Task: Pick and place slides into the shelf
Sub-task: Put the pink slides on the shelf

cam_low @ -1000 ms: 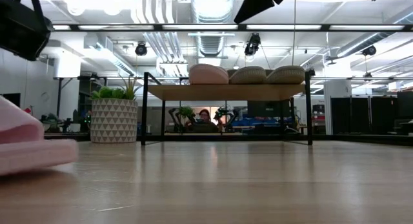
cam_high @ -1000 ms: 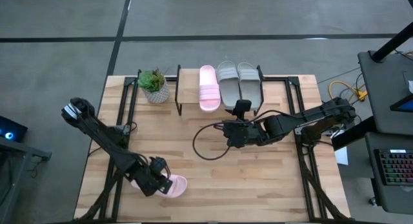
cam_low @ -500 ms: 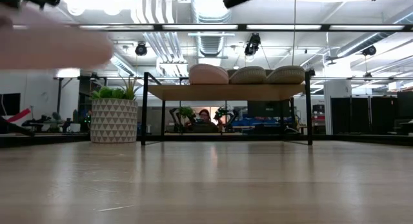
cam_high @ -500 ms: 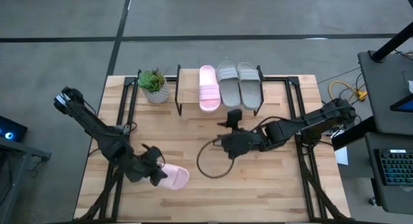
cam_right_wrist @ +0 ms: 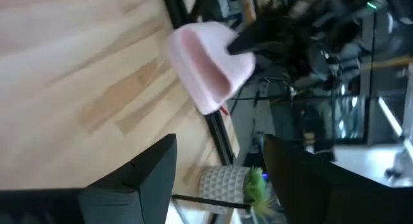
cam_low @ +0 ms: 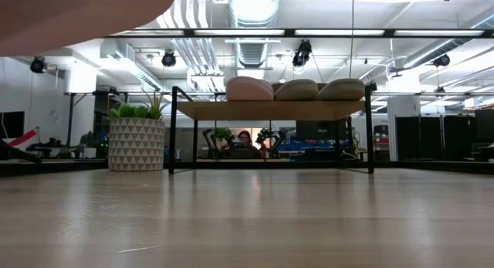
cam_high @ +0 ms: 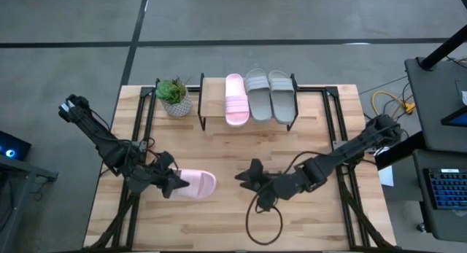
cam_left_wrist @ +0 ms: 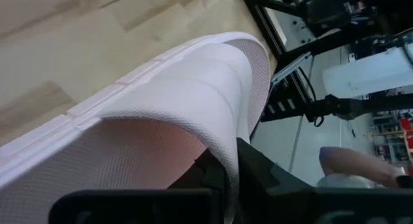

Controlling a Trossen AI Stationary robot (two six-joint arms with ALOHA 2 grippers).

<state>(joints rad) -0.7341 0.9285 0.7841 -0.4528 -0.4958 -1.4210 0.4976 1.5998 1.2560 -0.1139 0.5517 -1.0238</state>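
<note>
A pale pink slide (cam_high: 197,184) hangs above the table's near left part, with my left gripper (cam_high: 172,184) shut on the edge of its strap. The low view shows its underside (cam_low: 77,17) at the top left. My right gripper (cam_high: 244,177) stands open to the right of it and faces it, with nothing between its fingers (cam_right_wrist: 135,179). The shelf (cam_high: 213,100) stands at the far edge. On its plank lie a second pink slide (cam_high: 235,98) and two grey-beige slides (cam_high: 257,95) (cam_high: 282,96). My left gripper pinches a thin curved edge (cam_left_wrist: 227,161) of the pink slide, at the strap, between its two fingers (cam_left_wrist: 258,179). The fingers come from the table's left, slanting a little downward. The slide reaches out toward the right and is lifted clear of the table.
A potted plant (cam_high: 174,97) stands on the table just left of the shelf. A black cable loop (cam_high: 263,218) from the right arm hangs over the near middle of the table. Bare wood (cam_high: 241,147) lies between the grippers and the shelf.
My left gripper has risen and gone toward the far edge with the pink slide. The slide lay on the table a second ago and is now lifted clear. My right gripper has gone toward the near edge and left, toward the slide, and has rolled.
</note>
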